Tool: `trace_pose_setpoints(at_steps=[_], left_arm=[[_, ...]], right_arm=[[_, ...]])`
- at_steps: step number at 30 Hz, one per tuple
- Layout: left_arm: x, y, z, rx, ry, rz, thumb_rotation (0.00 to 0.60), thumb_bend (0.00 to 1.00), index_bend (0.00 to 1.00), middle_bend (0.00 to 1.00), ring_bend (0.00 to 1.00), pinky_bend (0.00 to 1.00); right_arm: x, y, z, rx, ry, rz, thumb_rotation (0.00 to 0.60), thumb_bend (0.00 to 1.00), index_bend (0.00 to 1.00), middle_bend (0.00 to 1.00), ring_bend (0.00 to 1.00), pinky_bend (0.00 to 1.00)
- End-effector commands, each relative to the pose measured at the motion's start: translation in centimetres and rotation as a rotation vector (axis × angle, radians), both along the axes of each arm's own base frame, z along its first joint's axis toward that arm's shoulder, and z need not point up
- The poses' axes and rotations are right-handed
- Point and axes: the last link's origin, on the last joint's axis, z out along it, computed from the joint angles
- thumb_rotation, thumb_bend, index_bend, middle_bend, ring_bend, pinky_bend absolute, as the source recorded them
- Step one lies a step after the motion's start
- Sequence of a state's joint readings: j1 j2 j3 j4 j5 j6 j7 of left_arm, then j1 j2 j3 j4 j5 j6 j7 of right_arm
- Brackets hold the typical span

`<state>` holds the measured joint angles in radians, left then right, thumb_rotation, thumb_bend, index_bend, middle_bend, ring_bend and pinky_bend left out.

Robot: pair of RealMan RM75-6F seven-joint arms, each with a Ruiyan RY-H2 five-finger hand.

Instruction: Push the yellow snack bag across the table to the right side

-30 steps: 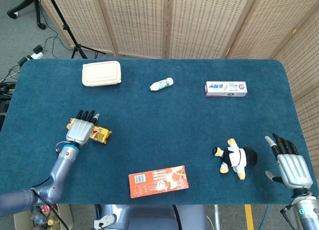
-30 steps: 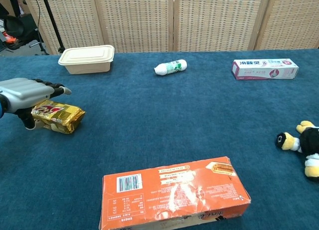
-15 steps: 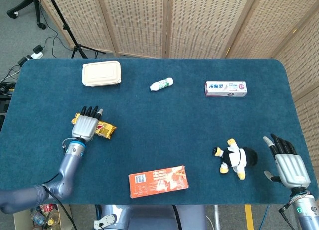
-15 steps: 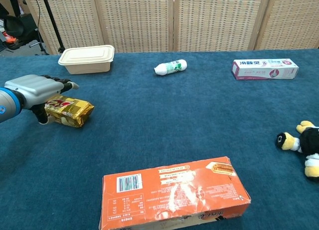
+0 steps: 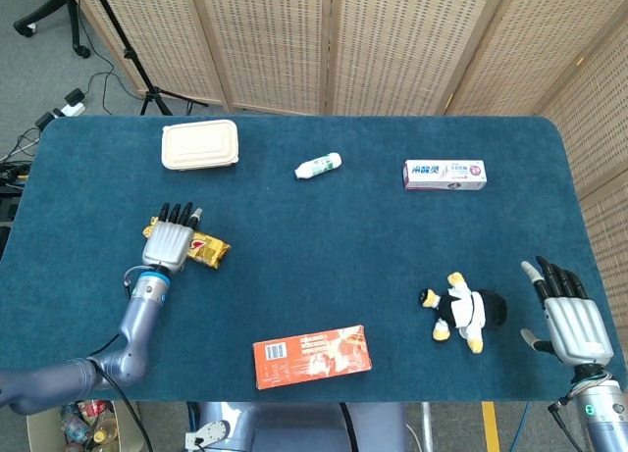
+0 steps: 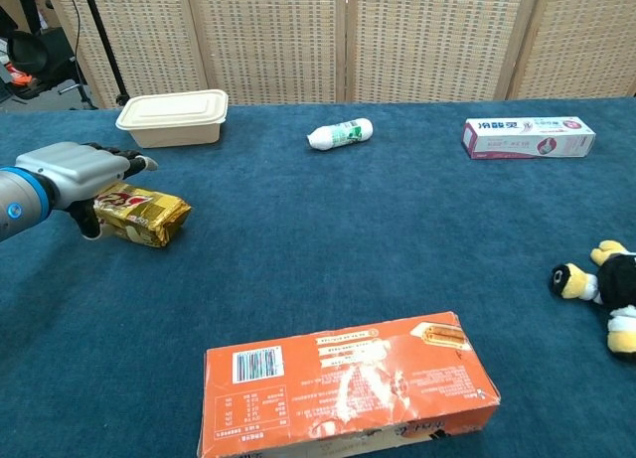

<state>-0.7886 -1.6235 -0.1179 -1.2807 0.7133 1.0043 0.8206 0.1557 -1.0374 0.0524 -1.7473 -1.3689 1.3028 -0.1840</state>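
Observation:
The yellow snack bag (image 5: 204,249) (image 6: 147,214) lies flat on the left part of the blue table. My left hand (image 5: 169,240) (image 6: 68,172) rests on the bag's left end, palm down with fingers stretched out flat, covering that end. My right hand (image 5: 569,315) hovers at the table's front right corner, fingers spread and holding nothing, to the right of the plush toy; the chest view does not show it.
A cream lunch box (image 5: 200,143) (image 6: 173,117) stands at the back left. A small white bottle (image 5: 318,165) (image 6: 340,133) and a toothpaste box (image 5: 444,174) (image 6: 528,137) lie further back. An orange box (image 5: 312,355) (image 6: 345,384) lies at the front, a plush penguin (image 5: 458,311) (image 6: 606,289) at the right.
My left hand has slid the snack bag a little to the right and away from the front edge. The right hand has barely shifted.

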Motion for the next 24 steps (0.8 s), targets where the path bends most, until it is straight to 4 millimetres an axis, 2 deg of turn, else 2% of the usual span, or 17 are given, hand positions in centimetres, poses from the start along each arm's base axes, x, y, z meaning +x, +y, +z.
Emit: trace_pose_setpoints(at_steps=[1,18,24], left_arm=[[0.2,0.5,0.0,0.01,-0.007,0.003,0.6,0.36,0.0,0.0,0.0,0.01],[2.7,1.3,-1.7,0.012,-0.047,-0.013,0.6,0.35,0.0,0.0,0.0,0.01],[2.9,1.4,-1.5,0.026,-0.046,-0.014,0.6,0.35,0.0,0.0,0.0,0.01]], right_arm=[[0.0,0.0,-0.1,0.005,0.001,0.0,0.6,0.24,0.01,0.0,0.0,0.08],[0.0,-0.2,-0.2,0.009,-0.001,-0.002,0.6,0.24,0.01,0.0,0.0,0.08],[0.0,-0.1,-0.1,0.007,-0.002,-0.002,0.6,0.23,0.01,0.0,0.0,0.08]])
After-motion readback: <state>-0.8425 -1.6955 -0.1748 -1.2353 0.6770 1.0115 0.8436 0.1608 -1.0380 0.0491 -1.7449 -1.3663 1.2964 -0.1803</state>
